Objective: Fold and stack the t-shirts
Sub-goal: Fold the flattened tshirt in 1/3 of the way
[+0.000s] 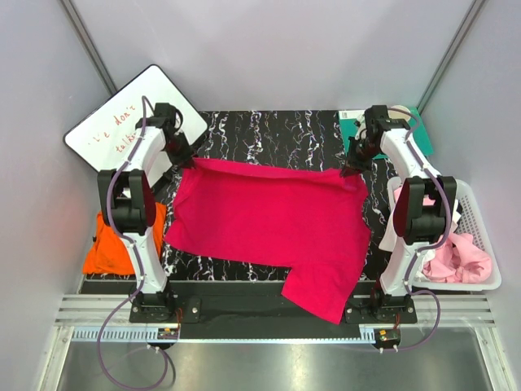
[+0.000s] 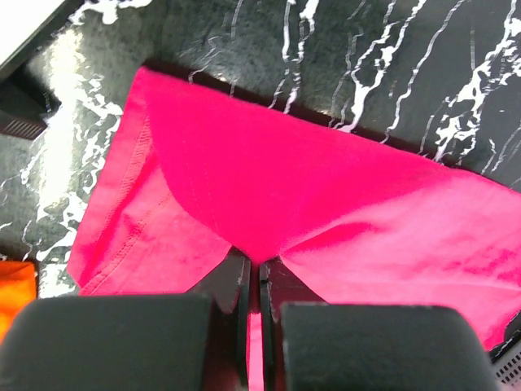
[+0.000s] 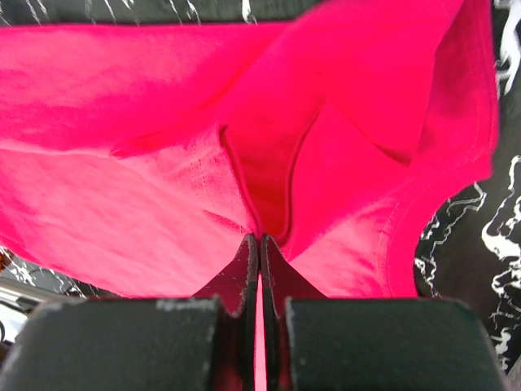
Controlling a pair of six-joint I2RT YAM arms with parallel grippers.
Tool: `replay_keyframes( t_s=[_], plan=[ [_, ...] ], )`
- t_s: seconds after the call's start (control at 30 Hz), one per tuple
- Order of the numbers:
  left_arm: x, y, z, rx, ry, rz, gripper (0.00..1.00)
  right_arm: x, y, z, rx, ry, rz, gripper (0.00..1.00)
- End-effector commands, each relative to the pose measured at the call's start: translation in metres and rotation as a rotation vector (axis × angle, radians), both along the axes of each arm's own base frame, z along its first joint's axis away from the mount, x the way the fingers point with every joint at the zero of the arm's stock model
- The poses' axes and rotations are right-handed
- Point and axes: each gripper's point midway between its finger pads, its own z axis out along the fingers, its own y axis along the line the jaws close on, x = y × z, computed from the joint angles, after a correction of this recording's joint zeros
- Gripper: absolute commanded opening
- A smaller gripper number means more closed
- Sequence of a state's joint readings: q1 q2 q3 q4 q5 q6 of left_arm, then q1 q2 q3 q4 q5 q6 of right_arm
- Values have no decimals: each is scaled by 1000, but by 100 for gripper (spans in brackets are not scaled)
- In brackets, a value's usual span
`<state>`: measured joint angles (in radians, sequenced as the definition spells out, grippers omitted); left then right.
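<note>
From above, the magenta-red t-shirt [image 1: 269, 224] lies spread on the marbled surface [image 1: 269, 134]. Its long axis runs from the left jaws to the right jaws, which hold its far corners. Left wrist: the left jaws are pinched tight on a fold, cloth fanning ahead. Right wrist: the right jaws are likewise clamped on a fold.

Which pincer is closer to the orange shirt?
The left. The left pincer grips the magenta shirt at its far left corner, just beyond the orange shirt; the right pincer grips its far right corner, across the table.
</note>
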<state>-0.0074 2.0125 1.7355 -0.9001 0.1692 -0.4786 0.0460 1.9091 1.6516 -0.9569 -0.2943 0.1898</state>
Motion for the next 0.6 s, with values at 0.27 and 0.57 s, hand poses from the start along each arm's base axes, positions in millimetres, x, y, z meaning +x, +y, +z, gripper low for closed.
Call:
replay_keyframes(
  t_s=[0.27,0.57],
  plan=[
    [-32,20,-16,27,143,40,0,-27,6,-7,22,95,4,0],
    [-46,17,-39,3,254,30,19,-48,9,-42,33,288,-6,0]
  ],
)
